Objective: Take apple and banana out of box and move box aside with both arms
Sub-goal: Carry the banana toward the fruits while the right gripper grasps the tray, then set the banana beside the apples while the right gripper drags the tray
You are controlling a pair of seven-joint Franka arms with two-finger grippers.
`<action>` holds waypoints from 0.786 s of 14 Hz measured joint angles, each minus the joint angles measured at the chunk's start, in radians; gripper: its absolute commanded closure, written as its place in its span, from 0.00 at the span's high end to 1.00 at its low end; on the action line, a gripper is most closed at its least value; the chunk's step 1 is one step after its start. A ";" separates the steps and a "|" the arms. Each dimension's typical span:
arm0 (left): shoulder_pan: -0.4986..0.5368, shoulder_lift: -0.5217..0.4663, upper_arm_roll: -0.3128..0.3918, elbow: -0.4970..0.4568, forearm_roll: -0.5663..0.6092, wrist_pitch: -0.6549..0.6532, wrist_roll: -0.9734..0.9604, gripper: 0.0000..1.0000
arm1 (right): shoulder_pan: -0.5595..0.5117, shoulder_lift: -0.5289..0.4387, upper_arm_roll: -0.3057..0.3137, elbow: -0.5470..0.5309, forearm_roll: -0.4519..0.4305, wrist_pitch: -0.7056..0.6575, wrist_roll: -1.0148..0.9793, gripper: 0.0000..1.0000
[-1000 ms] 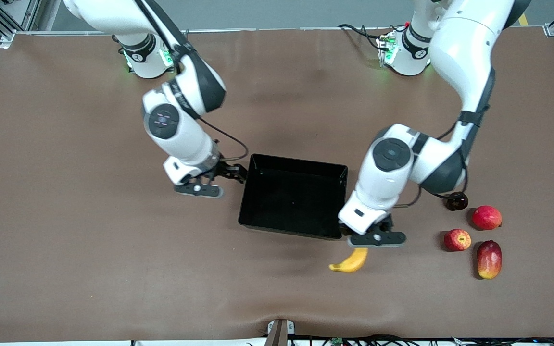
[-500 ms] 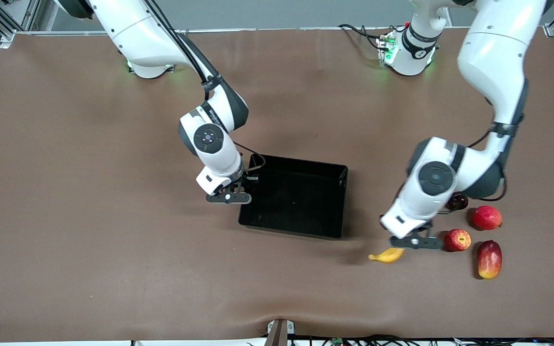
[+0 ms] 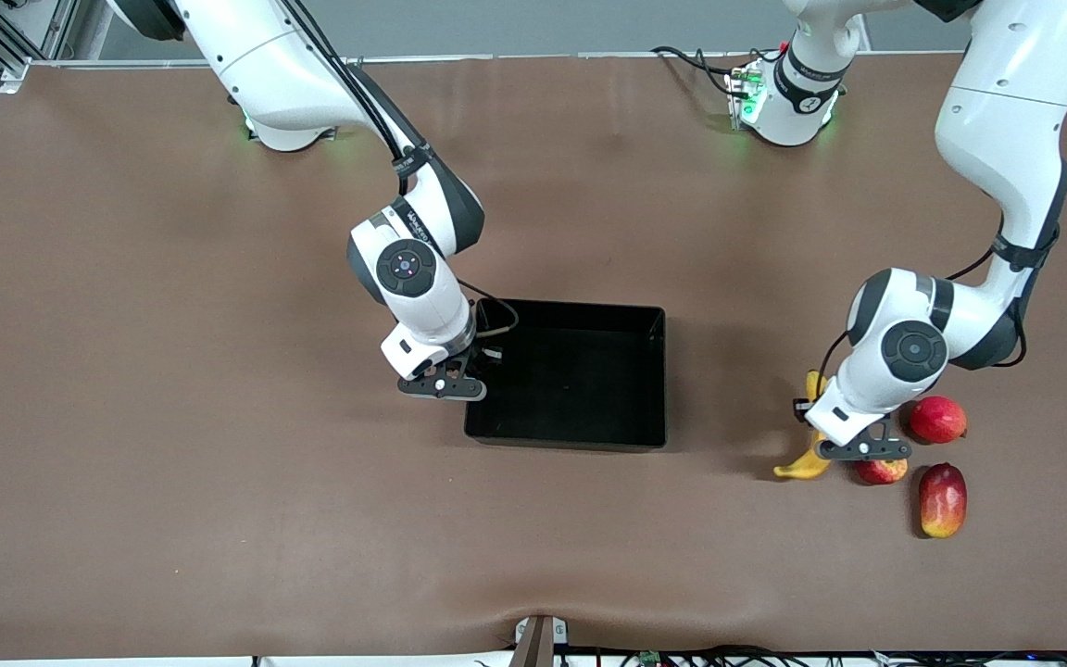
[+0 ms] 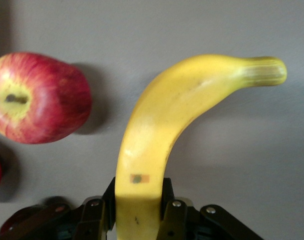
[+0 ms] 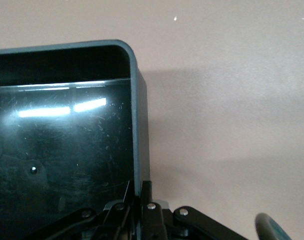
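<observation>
The yellow banana (image 3: 797, 470) (image 4: 176, 115) is clamped near one end by my left gripper (image 3: 858, 451) (image 4: 138, 200), shut on it low over the table toward the left arm's end. The red apple (image 3: 881, 472) (image 4: 37, 97) with a yellowish top lies right beside the banana, partly under the gripper in the front view. The glossy black box (image 3: 659, 371) sits at the table's middle. My right gripper (image 3: 445, 386) (image 5: 142, 192) is shut on the box's side wall (image 5: 139, 130) at the right arm's end, one finger inside and one outside.
A round red fruit (image 3: 937, 419) lies just past the apple, farther from the front camera. An oblong red-yellow mango (image 3: 943, 500) lies nearer the camera than both. The brown mat (image 3: 219, 463) covers the whole table.
My left gripper has carried the banana from beside the box to beside the apple. My right gripper moved onto the box's wall and shut on it; the box has turned slightly.
</observation>
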 measured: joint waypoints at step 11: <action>0.045 -0.029 0.000 -0.054 0.014 0.022 0.000 0.21 | -0.269 -0.241 -0.015 -0.020 0.000 -0.352 -0.162 0.00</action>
